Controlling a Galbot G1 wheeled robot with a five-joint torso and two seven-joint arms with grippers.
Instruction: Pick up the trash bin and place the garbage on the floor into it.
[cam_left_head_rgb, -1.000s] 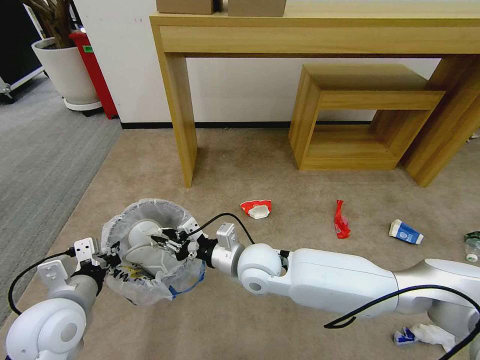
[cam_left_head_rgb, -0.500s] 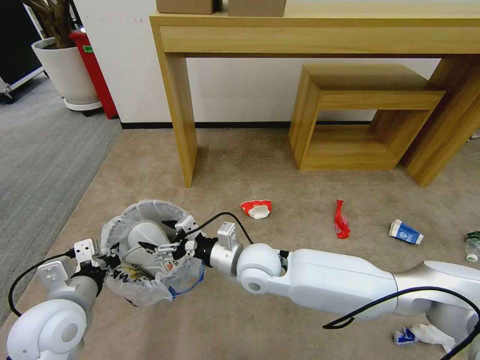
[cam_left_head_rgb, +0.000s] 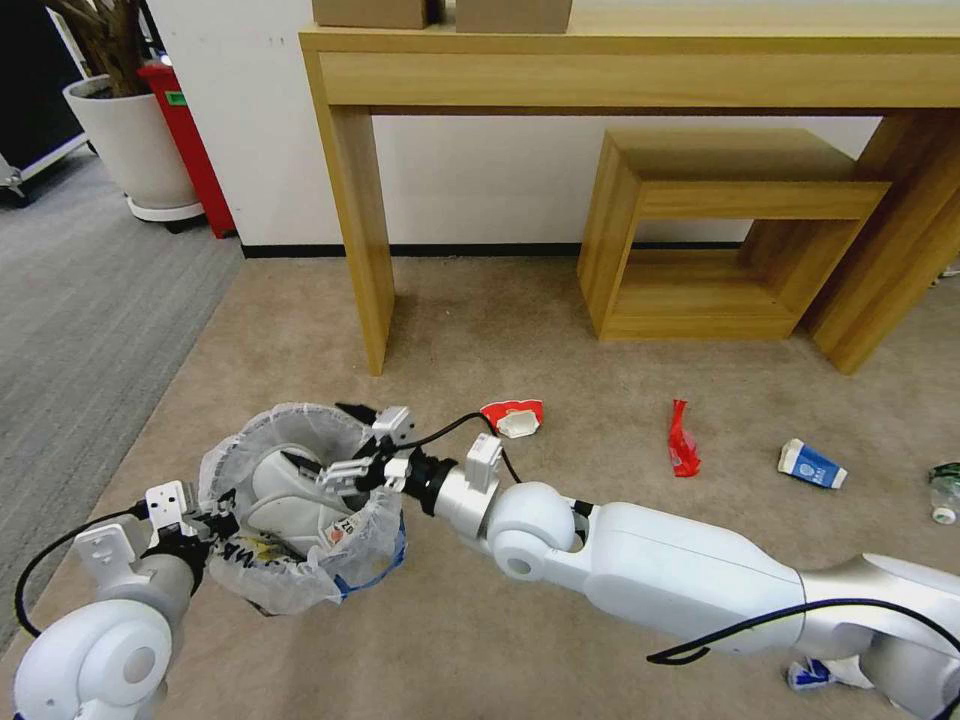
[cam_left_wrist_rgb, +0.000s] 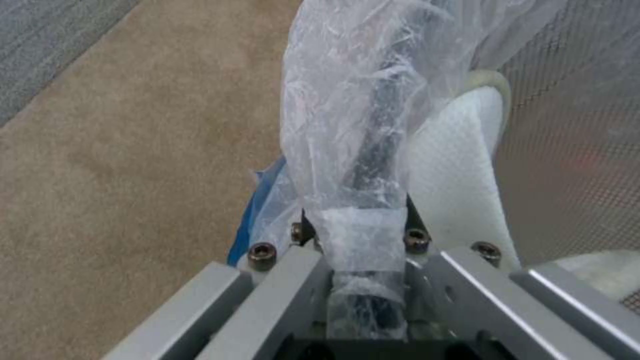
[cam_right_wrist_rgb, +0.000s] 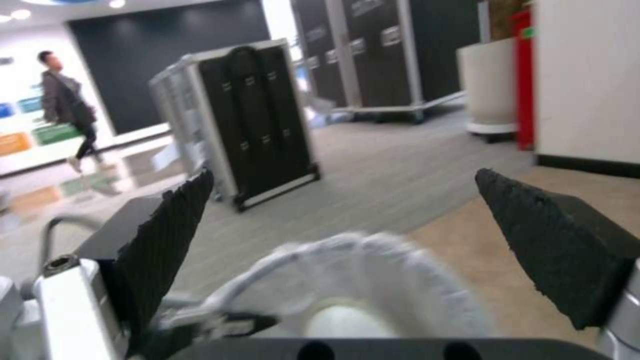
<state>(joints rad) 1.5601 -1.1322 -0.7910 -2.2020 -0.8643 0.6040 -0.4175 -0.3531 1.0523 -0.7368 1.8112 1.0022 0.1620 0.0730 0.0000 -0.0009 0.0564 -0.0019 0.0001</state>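
The trash bin (cam_left_head_rgb: 372, 528), lined with a crinkly white bag, hangs tilted just above the carpet at lower left. My left gripper (cam_left_head_rgb: 222, 522) is shut on its near rim; in the left wrist view my left gripper (cam_left_wrist_rgb: 363, 242) pinches the bag-wrapped rim. White slippers (cam_left_head_rgb: 285, 488) lie inside the bin. My right gripper (cam_left_head_rgb: 320, 437) hovers open over the bin's far rim, holding nothing, and my right gripper (cam_right_wrist_rgb: 347, 220) shows both pads spread wide. On the floor lie a crushed red-white cup (cam_left_head_rgb: 513, 417), a red wrapper (cam_left_head_rgb: 682, 440), a blue-white carton (cam_left_head_rgb: 810, 465), a green-label bottle (cam_left_head_rgb: 942, 495) and crumpled paper (cam_left_head_rgb: 825, 672).
A wooden table's leg (cam_left_head_rgb: 360, 230) stands just beyond the bin, with a low open wooden stool (cam_left_head_rgb: 720, 230) under the table to the right. A white planter (cam_left_head_rgb: 125, 140) and a red box (cam_left_head_rgb: 190, 140) stand at far left on grey carpet.
My right gripper opened inside the bin, leaving the slipper there, then rose and drew back toward the far rim. The left gripper kept its hold on the bin.
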